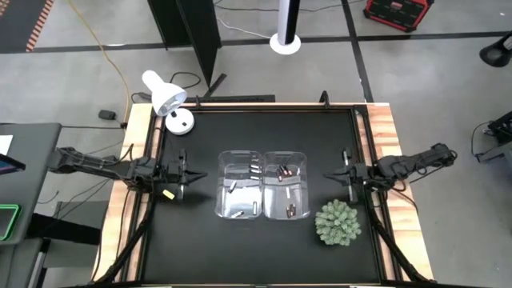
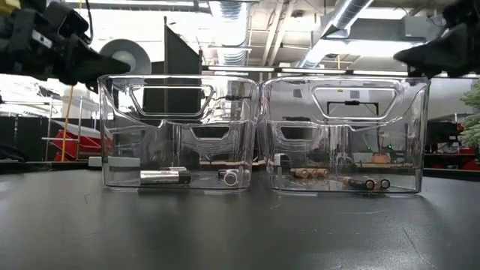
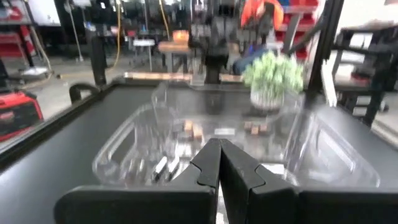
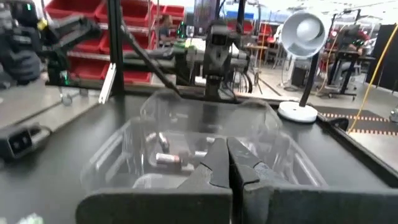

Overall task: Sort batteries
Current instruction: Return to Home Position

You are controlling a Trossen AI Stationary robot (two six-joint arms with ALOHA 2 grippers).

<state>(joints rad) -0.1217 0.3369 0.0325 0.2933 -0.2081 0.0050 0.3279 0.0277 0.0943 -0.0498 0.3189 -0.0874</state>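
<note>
Flanking two clear plastic bins (image 1: 240,152) of small silvery and dark copper-ended batteries (image 2: 165,177): left end effector (image 1: 187,172), right end effector (image 1: 332,176). Pinched together, empty.

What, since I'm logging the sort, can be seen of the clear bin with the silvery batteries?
The clear bin is a see-through box of what looks like hard plastic, with rounded corners, an open top and handle cutouts in its end walls. It stands upright near the middle of the black table, side by side with a matching bin and seemingly touching it. A few silvery batteries lie on its floor. The left hand and right hand are shut and apart from it.
</note>
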